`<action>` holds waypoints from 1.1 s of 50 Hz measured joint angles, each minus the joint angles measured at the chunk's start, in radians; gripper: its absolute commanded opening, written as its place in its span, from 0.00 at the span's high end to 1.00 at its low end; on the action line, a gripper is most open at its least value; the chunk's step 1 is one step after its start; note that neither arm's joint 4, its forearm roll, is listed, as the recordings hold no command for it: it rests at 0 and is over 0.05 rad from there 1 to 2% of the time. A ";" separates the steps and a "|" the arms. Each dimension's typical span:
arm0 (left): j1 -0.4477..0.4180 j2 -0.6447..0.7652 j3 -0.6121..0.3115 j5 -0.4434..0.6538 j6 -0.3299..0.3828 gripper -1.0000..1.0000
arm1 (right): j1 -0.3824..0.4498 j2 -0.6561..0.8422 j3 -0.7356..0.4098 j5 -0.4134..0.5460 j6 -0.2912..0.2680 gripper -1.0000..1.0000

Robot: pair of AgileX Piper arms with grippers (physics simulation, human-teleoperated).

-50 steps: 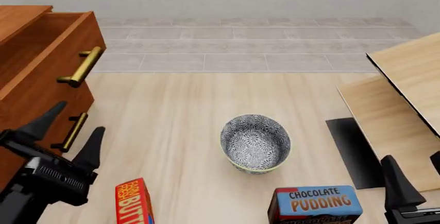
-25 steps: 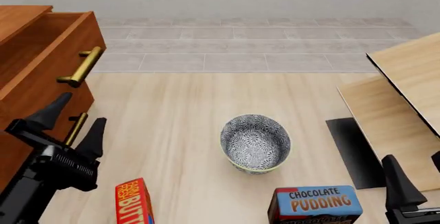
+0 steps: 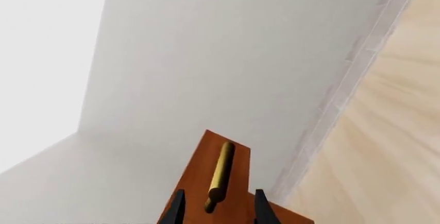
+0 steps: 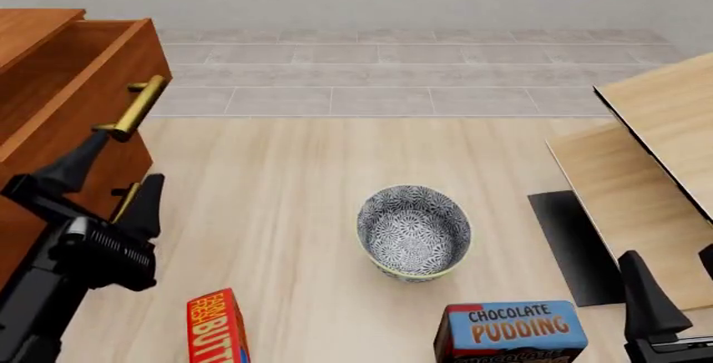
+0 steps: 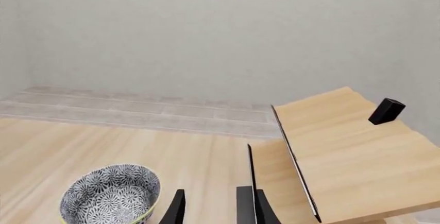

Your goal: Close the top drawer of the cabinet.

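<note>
The reddish-brown cabinet (image 4: 28,29) stands at the far left. Its top drawer (image 4: 78,108) is pulled out, with its brass bar handle (image 4: 134,104) facing the table. My left gripper (image 4: 109,181) is open and empty, just below and in front of that handle, its upper fingertip (image 4: 87,153) close to the handle's lower end. In the left wrist view the handle (image 3: 220,175) lies between my two fingertips and a little beyond them. My right gripper (image 5: 209,208) is open and empty at the near right; one finger (image 4: 646,300) shows in the front view.
A patterned bowl (image 4: 413,231) sits mid-table. A chocolate pudding box (image 4: 513,330) and a red butter box (image 4: 217,327) lie at the near edge. Pale wood boards (image 4: 657,154) and a black mat (image 4: 573,246) are at the right. A lower drawer's handle (image 4: 123,200) shows behind my left gripper.
My left gripper has moved up and forward toward the top drawer's handle. The drawer and the right gripper have not moved.
</note>
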 measured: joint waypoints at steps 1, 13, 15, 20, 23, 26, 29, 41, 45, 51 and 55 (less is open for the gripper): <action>0.001 0.000 -0.002 0.001 0.002 0.00 | 0.000 0.000 0.000 0.000 0.000 0.00; 0.007 0.014 -0.027 0.006 0.024 0.00 | 0.002 0.000 -0.006 0.003 0.001 0.00; 0.010 0.019 -0.031 0.005 0.027 0.00 | 0.002 0.000 -0.006 0.003 0.001 0.00; 0.016 0.035 -0.038 -0.003 0.033 0.00 | 0.001 0.000 -0.008 0.004 0.002 0.00; 0.020 0.047 -0.041 -0.011 0.038 0.00 | 0.001 0.000 -0.009 0.004 0.002 0.00; 0.024 0.060 -0.045 -0.018 0.042 0.00 | 0.001 0.000 -0.009 0.004 0.002 0.00; 0.029 0.075 -0.049 -0.027 0.047 0.00 | 0.000 0.000 -0.010 0.005 0.002 0.00; 0.050 0.120 -0.072 -0.048 0.070 0.00 | 0.001 0.000 -0.012 0.003 0.000 0.00; 0.057 0.133 -0.081 -0.053 0.075 0.00 | 0.002 0.000 -0.010 0.001 -0.001 0.00; 0.066 0.141 -0.095 -0.049 0.078 0.00 | 0.002 0.000 -0.009 -0.002 -0.002 0.00; 0.071 0.148 -0.105 -0.048 0.081 0.00 | 0.002 0.000 -0.009 -0.002 -0.003 0.00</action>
